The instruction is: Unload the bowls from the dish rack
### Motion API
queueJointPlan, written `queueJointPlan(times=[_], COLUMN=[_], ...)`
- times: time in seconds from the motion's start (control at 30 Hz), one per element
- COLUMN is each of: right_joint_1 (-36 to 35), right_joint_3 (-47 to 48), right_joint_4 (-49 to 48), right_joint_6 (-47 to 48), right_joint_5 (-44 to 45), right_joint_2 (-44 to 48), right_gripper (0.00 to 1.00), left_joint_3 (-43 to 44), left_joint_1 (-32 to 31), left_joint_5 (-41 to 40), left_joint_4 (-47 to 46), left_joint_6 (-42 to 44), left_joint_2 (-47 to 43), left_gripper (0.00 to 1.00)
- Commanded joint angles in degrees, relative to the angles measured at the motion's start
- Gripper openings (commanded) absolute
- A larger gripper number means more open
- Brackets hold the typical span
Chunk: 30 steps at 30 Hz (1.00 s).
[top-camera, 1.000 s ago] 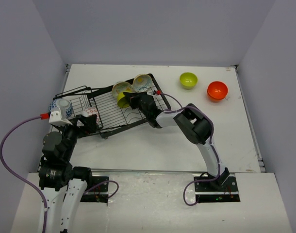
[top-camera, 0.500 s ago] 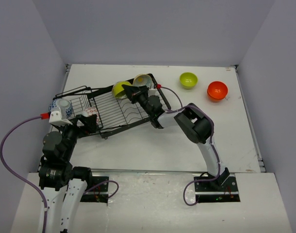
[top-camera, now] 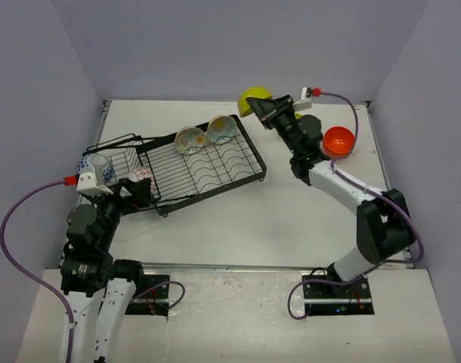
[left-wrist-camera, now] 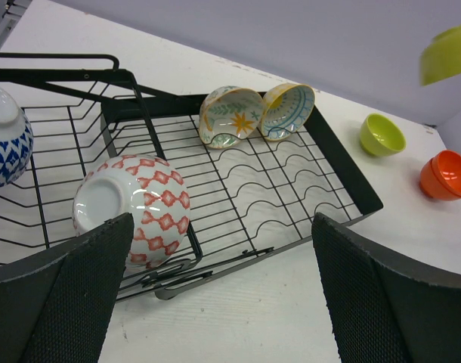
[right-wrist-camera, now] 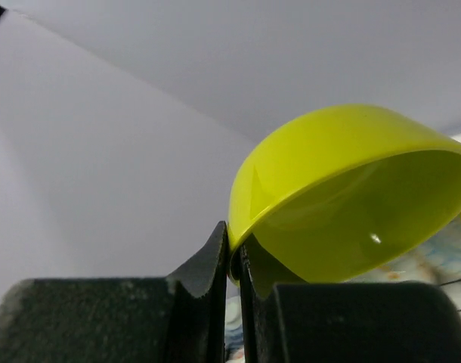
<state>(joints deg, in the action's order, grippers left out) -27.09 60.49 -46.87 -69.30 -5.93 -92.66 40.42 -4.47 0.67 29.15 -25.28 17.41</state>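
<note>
Currently a bowl is mid-transfer. The right gripper (right-wrist-camera: 230,249), jaws pinched nearly shut on the thin rim of a glossy yellow-green bowl (right-wrist-camera: 344,189), holds it aloft at the top view's upper centre, clear of the black wire dish rack (top-camera: 215,170). Next, I judge, it must be lowered gently into the matching green bowl. The left gripper (left-wrist-camera: 221,249) hangs wide open and empty, near the rounded red-and-white patterned bowl (left-wrist-camera: 132,210).

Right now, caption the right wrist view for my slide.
Right gripper pinches the rim of a lime-yellow bowl, held against a plain pale wall.
</note>
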Motion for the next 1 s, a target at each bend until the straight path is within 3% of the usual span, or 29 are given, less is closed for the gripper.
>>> queueJointPlan(times=[0.0, 0.17, 0.27, 0.53, 0.6, 0.73, 0.97], right_joint_1=[3.4, 8.4, 10.6, 14.4, 14.3, 14.4, 14.2], right_joint_3=[8.6, 22.1, 36.5, 81.6, 82.7, 75.1, 77.5], right_joint_4=[27.9, 44.7, 58.9, 94.4, 94.6, 89.3, 91.5], right_joint_6=[24.2, 42.2, 53.5, 67.4, 72.1, 76.7, 83.0], right_joint_5=[3.8, 13.1, 13.8, 13.5, 13.6, 14.3, 14.0], right_joint_2=[5.5, 0.0, -8.8, -35.9, -38.7, -38.2, -44.9], right_gripper=[0.0, 0.0, 0.0, 0.0, 0.0, 0.0, 0.0], left_joint_3=[-0.3, -0.3, -0.3, -0.3, -0.3, -0.3, -0.3], left_joint_1=[0.3, 0.3, 0.3, 0.3, 0.3, 0.3, 0.3], left_joint_5=[0.6, 0.7, 0.9, 1.3, 1.4, 1.6, 1.9], left_joint_4=[-2.4, -2.5, -2.5, -2.7, -2.7, -2.8, -2.9], left_joint_6=[1.4, 1.4, 1.4, 1.5, 1.5, 1.5, 1.6], left_joint_2=[0.0, -0.1, -0.1, 0.4, 0.6, 0.9, 1.3], left_gripper=[1.0, 1.0, 1.0, 1.0, 1.0, 1.0, 1.0])
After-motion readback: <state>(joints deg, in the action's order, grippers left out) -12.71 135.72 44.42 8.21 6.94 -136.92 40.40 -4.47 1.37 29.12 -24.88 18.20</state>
